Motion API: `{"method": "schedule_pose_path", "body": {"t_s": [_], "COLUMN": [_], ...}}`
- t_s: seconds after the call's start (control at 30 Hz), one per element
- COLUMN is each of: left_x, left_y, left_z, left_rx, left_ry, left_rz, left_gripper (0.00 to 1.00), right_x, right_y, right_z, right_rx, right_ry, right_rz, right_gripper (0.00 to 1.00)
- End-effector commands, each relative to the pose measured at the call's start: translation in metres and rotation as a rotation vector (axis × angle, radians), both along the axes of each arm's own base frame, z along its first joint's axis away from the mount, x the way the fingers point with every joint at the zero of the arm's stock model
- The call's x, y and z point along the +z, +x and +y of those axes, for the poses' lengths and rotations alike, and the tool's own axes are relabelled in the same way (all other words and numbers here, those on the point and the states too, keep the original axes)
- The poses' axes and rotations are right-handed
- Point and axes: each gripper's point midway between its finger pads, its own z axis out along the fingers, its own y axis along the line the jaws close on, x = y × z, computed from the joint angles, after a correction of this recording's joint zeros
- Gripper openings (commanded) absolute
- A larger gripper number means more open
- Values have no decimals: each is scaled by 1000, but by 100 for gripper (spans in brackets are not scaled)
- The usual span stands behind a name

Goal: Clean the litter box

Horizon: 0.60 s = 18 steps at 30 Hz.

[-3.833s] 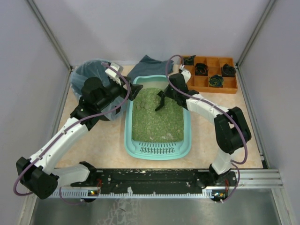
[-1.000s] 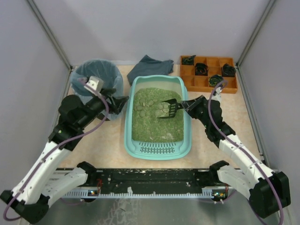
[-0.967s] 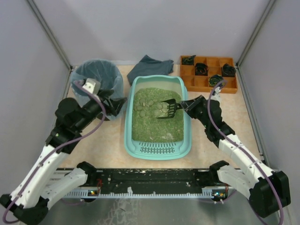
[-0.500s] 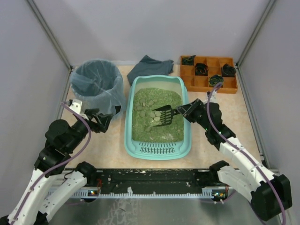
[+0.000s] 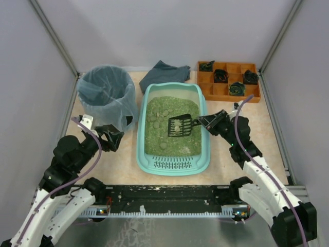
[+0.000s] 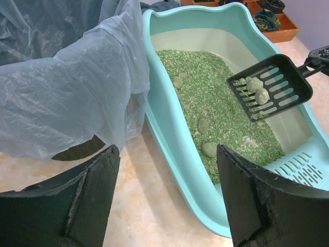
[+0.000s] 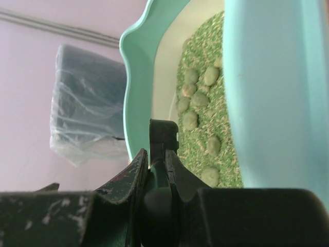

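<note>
Pulling my left gripper (image 5: pixel 109 138) back from the bin (image 5: pixel 97 100), I'm keeping it wide open and empty. My right gripper (image 5: pixel 208 122) is clamping the scoop (image 5: pixel 184 128), holding two clumps (image 6: pixel 262 95) level over the litter box (image 5: pixel 140 139), central on the worktop (image 5: pixel 226 159), so nothing spills.

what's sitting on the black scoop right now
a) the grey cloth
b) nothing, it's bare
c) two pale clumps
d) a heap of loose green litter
C: in the left wrist view the slotted scoop, gripped by the right end effector, carries two pale clumps over the litter box.
</note>
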Motion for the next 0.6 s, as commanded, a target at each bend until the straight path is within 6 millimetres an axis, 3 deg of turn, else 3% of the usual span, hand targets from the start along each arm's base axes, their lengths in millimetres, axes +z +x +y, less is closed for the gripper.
{"method": "schedule_pose_path", "body": {"t_s": [0.0,0.07,0.2,0.27,0.33,0.47,0.57], "left_x": [2,2,-5,-7,-9,-11,-9], "left_y": [-5,-6,-4,-3,-1,1,1], "left_z": [3,5,6,5,6,11,15], "left_rx": [1,7,21,22,31,57,82], "left_ry": [-11,-19,-26,-19,-10,-5,-13], "left_rz": [-16,-22,-19,-10,-2,-3,0], "left_gripper": [81,82,83,84,85,88,100], "right_x": [33,39,54,41,30,33,27], "right_y": [-2,-2,-9,-4,-2,-5,-1], "right_z": [6,5,35,17,0,22,8], "right_rx": [29,21,124,52,3,104,30], "right_ry": [85,121,69,38,154,262,257], "right_rz": [-96,-114,-136,-102,-84,-84,-68], "right_gripper": [0,0,0,0,0,0,0]}}
